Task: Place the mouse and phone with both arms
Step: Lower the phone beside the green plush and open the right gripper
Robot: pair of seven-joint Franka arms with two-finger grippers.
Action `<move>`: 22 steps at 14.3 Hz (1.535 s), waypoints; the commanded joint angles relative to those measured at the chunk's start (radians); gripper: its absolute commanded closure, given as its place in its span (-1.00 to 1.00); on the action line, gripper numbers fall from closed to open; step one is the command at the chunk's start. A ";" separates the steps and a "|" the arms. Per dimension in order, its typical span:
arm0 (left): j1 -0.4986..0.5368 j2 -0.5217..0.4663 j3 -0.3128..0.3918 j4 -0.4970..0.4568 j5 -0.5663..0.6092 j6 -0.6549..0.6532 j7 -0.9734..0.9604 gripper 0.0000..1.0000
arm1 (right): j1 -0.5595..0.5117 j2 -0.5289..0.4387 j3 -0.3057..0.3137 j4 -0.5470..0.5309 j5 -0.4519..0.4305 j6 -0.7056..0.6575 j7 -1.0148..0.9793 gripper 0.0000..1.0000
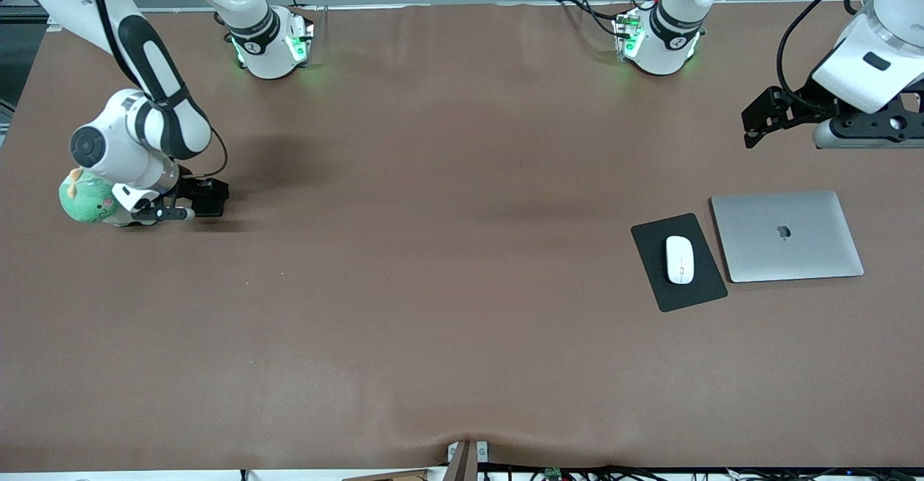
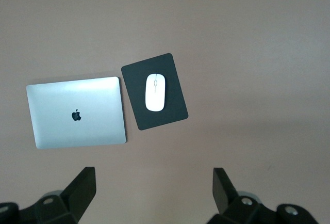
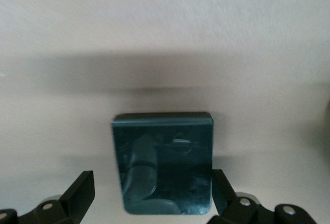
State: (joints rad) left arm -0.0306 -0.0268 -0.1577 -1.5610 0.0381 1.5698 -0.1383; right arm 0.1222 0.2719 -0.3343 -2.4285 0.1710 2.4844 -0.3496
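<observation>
The right gripper [image 3: 149, 193] sits low at the right arm's end of the table, fingers spread apart around the phone [image 3: 162, 163] — which lies flat on the table, beside a green plush toy [image 1: 86, 198]. The left gripper [image 2: 154, 193] hangs wide open and empty, up over the table near the laptop [image 1: 787, 235]. The mouse [image 1: 679, 259] rests on a black mat [image 1: 653, 239] — just beside the laptop.

mouse [image 1: 679, 259] on mat [image 1: 678, 262] | laptop [image 1: 787, 235] beside mat | phone [image 3: 162, 162] beside plush [image 1: 86, 196]

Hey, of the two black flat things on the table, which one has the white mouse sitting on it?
The matte black mat beside the silver laptop carries the white oval mouse. The glossy black phone lies bare at the right arm's end.
</observation>
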 commanded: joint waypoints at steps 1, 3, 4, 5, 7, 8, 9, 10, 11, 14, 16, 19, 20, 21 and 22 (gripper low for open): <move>0.004 0.016 0.003 0.021 -0.007 -0.008 0.009 -1.00 | -0.006 0.006 0.004 0.133 -0.002 -0.152 0.009 -1.00; 0.003 0.031 0.003 0.035 -0.007 -0.008 0.009 -1.00 | -0.006 0.007 0.004 0.224 -0.002 -0.253 0.009 -1.00; 0.004 0.031 0.003 0.044 -0.007 -0.008 0.008 -1.00 | -0.007 0.009 0.004 0.277 -0.002 -0.318 0.009 -1.00; 0.004 0.030 0.003 0.044 -0.009 -0.008 0.006 -1.00 | -0.007 0.009 0.004 0.339 -0.002 -0.384 0.009 -1.00; 0.006 0.024 0.006 0.044 -0.009 -0.016 -0.003 -1.00 | -0.009 0.015 0.004 0.475 -0.002 -0.525 0.000 -1.00; 0.008 0.021 0.010 0.044 -0.009 -0.028 -0.003 -1.00 | -0.006 0.016 0.004 0.523 -0.002 -0.571 0.009 -1.00; 0.011 0.018 0.018 0.044 -0.009 -0.037 0.000 -1.00 | -0.004 0.016 0.006 0.554 -0.002 -0.597 0.009 -1.00; 0.020 0.012 0.020 0.044 -0.010 -0.053 0.008 -1.00 | -0.006 0.016 0.006 0.581 -0.002 -0.605 0.004 -1.00; 0.027 0.010 0.020 0.044 -0.021 -0.056 0.008 -1.00 | -0.009 0.018 0.006 0.609 -0.004 -0.605 0.000 -1.00; 0.031 0.010 0.020 0.044 -0.024 -0.056 0.017 -1.00 | -0.010 0.045 0.015 0.751 -0.015 -0.709 -0.003 -1.00; 0.032 0.010 0.021 0.045 -0.011 -0.056 0.017 -1.00 | -0.010 0.122 0.017 0.935 -0.012 -0.871 -0.002 -1.00; 0.051 0.010 0.018 0.042 -0.007 -0.056 0.017 -1.00 | -0.030 0.171 0.037 1.086 -0.013 -0.986 -0.002 -1.00; 0.052 0.010 0.020 0.039 -0.007 -0.056 0.019 -1.00 | -0.045 0.170 0.055 1.115 -0.015 -0.993 -0.002 -1.00; 0.052 0.010 0.020 0.036 -0.007 -0.056 0.019 -1.00 | -0.068 0.170 0.072 1.161 -0.019 -1.021 0.000 -1.00; 0.052 0.010 0.020 0.038 -0.006 -0.056 0.022 -1.00 | -0.079 0.167 0.080 1.207 -0.019 -1.054 0.000 -1.00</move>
State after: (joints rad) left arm 0.0167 -0.0080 -0.1380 -1.5256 0.0380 1.5291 -0.1357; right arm 0.1007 0.4151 -0.2973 -1.3461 0.1689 1.5054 -0.3491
